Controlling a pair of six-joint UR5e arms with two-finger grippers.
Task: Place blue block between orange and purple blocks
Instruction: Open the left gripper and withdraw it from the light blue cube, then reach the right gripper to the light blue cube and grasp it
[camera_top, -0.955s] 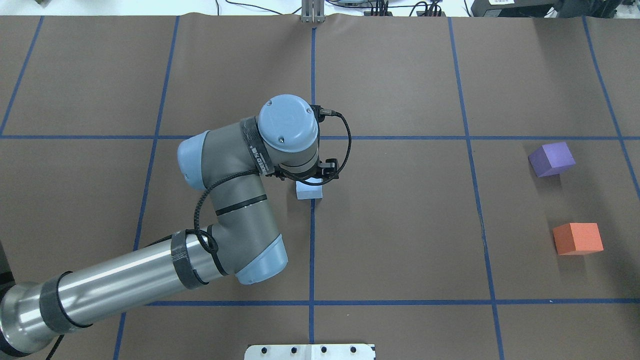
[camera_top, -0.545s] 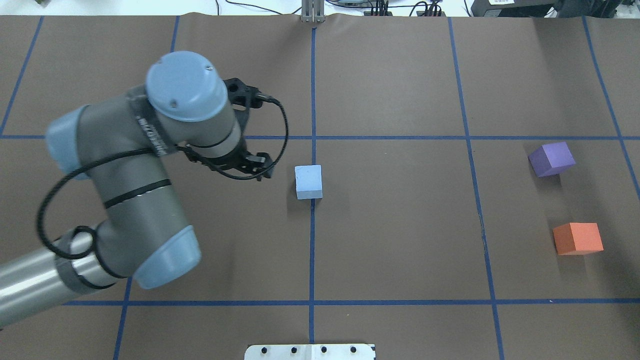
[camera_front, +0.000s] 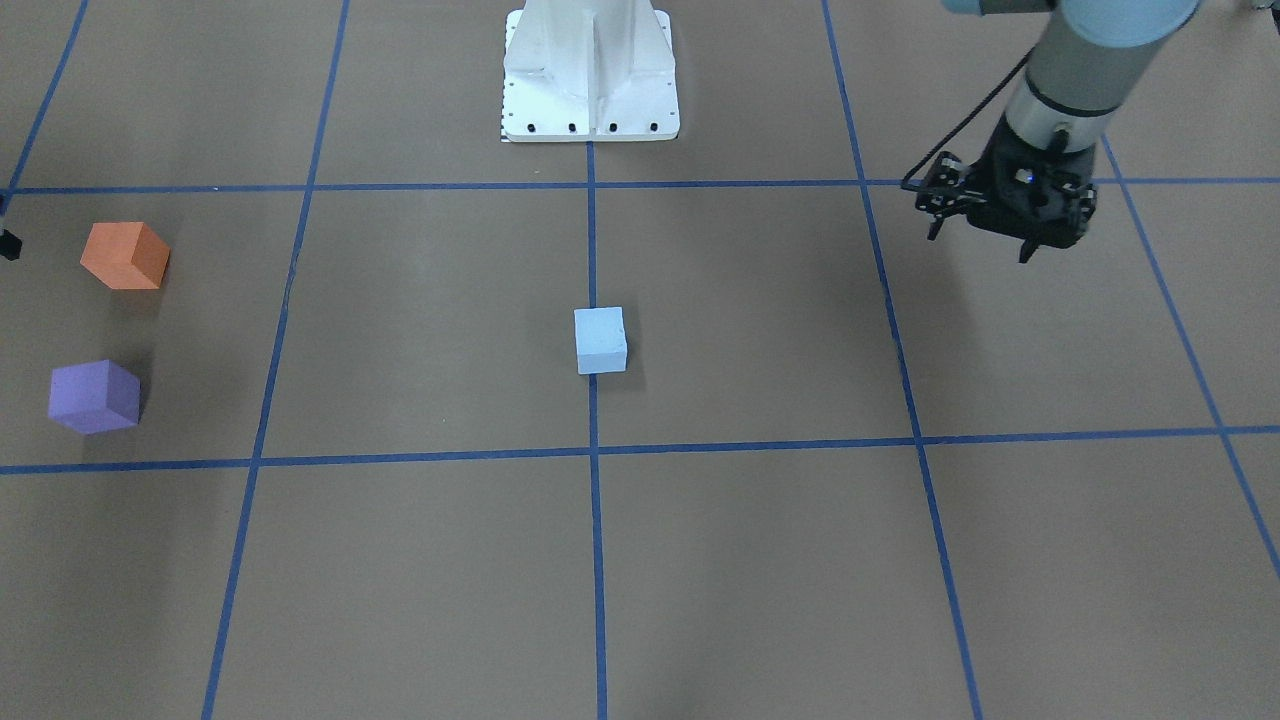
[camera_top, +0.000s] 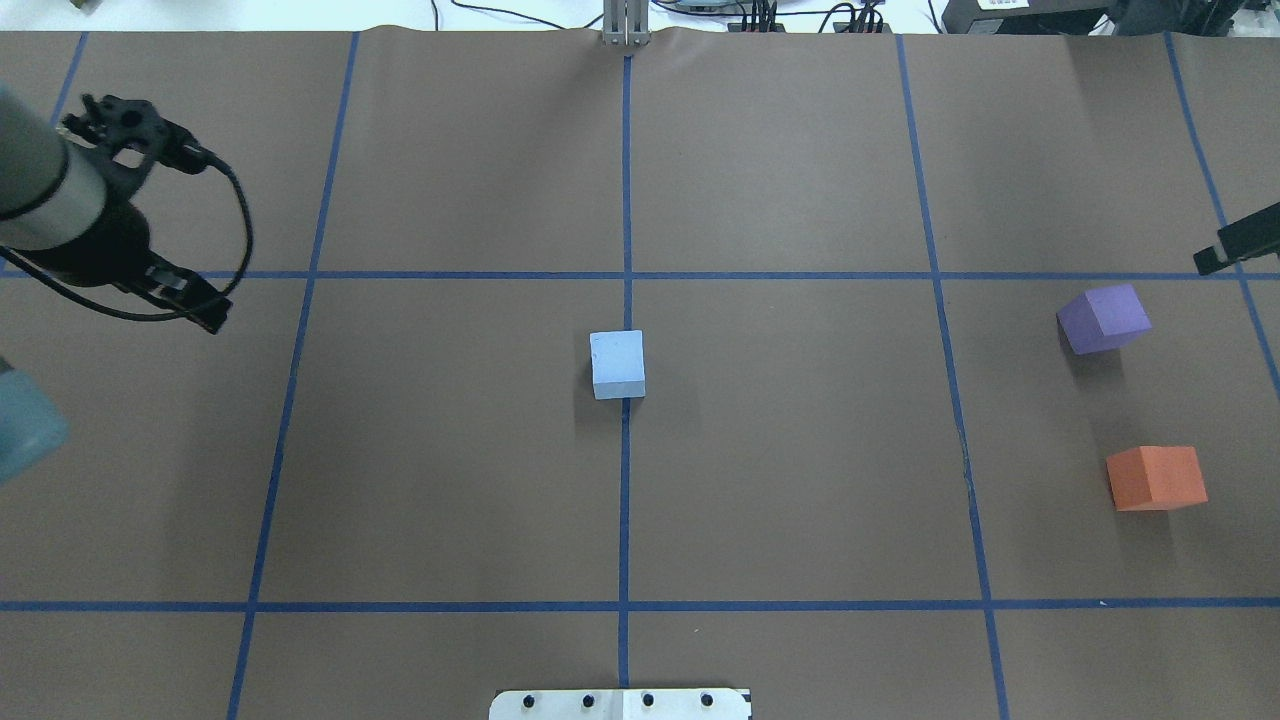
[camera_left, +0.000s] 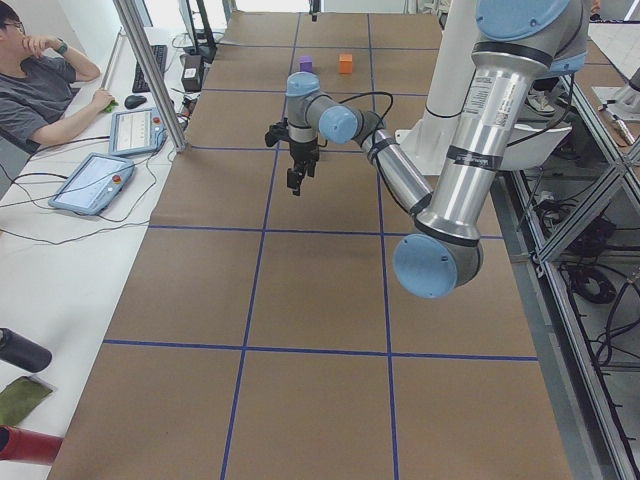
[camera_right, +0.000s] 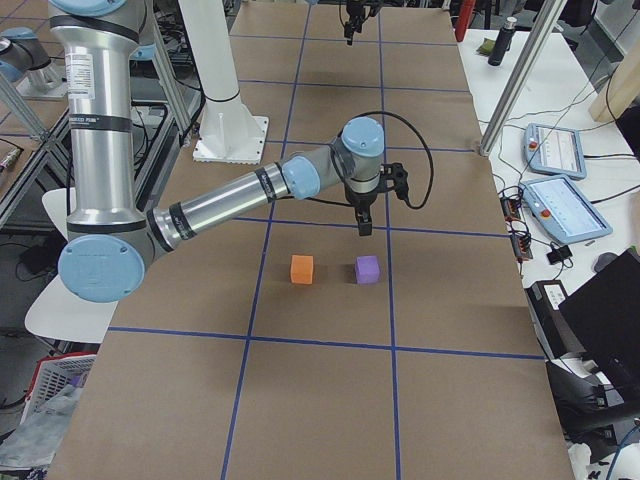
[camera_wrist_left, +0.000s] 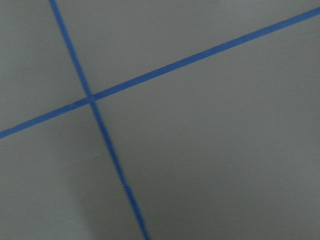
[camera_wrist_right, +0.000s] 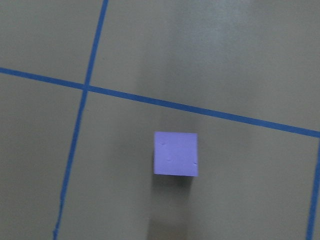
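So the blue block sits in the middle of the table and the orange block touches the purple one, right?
Not quite. The blue block is in the middle, but the orange block and purple block stand apart, as the overhead view shows.

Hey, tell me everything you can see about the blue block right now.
The blue block is a pale blue cube, matte and foam-like. It sits flat on the brown table cover, near the middle, straddling a blue tape line. Nothing else touches it; the purple block and orange block lie far off.
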